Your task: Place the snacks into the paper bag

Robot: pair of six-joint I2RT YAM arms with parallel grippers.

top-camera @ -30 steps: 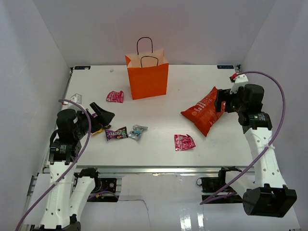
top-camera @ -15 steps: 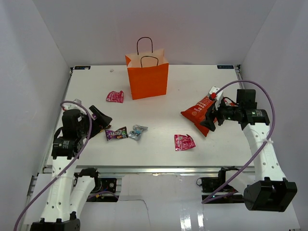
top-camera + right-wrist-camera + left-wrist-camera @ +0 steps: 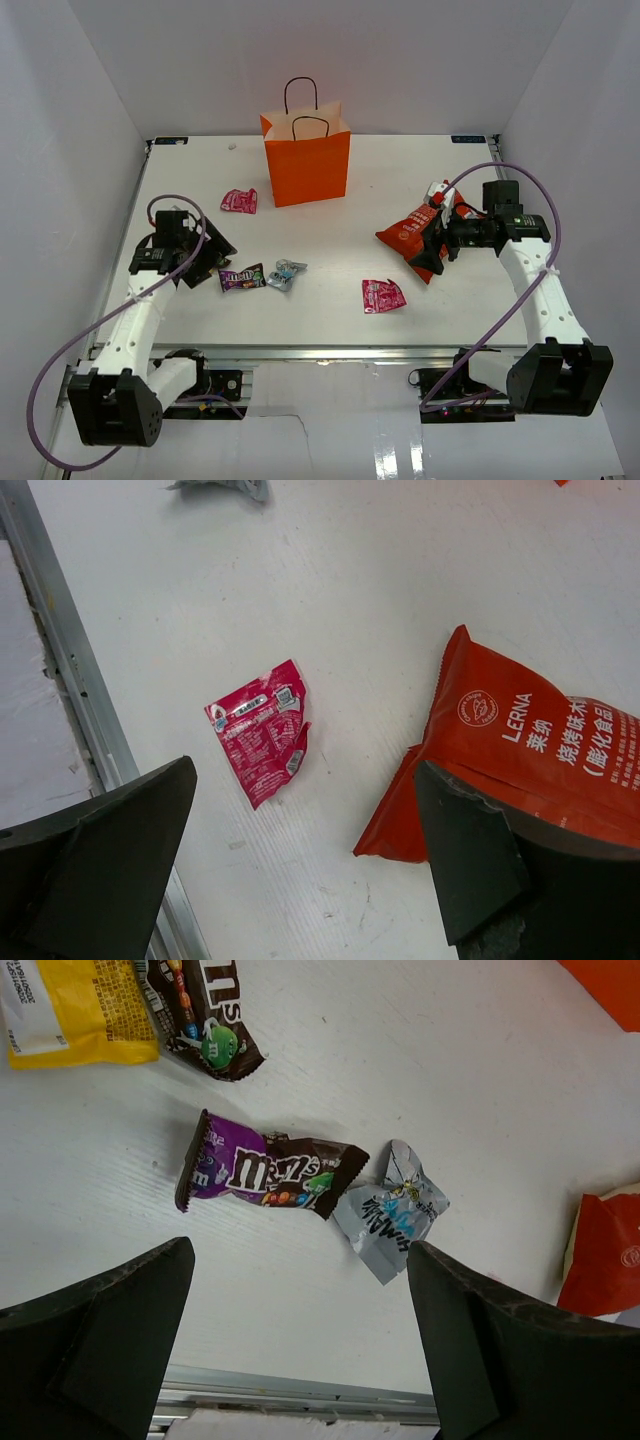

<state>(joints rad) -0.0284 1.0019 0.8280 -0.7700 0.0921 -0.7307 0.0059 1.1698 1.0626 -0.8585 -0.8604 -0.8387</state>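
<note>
Left wrist view: left tool [image 3: 300,1295] spread wide, empty, over the dark purple packet [image 3: 270,1172]. Right tool [image 3: 303,815] equally agape, gripping nothing, by the red chip bag [image 3: 540,750]. Farther back on the worktop [image 3: 400,170], the orange paper bag [image 3: 307,165] stands upright.

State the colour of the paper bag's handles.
Black loops atop the orange paper bag; best seen in the top external view.

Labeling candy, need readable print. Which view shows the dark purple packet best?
Left wrist: the dark purple packet lies flat on the table, large and unobstructed, with its logo readable. Top external shows the packet whole but tiny, print illegible. Right wrist does not show it at all.
</note>
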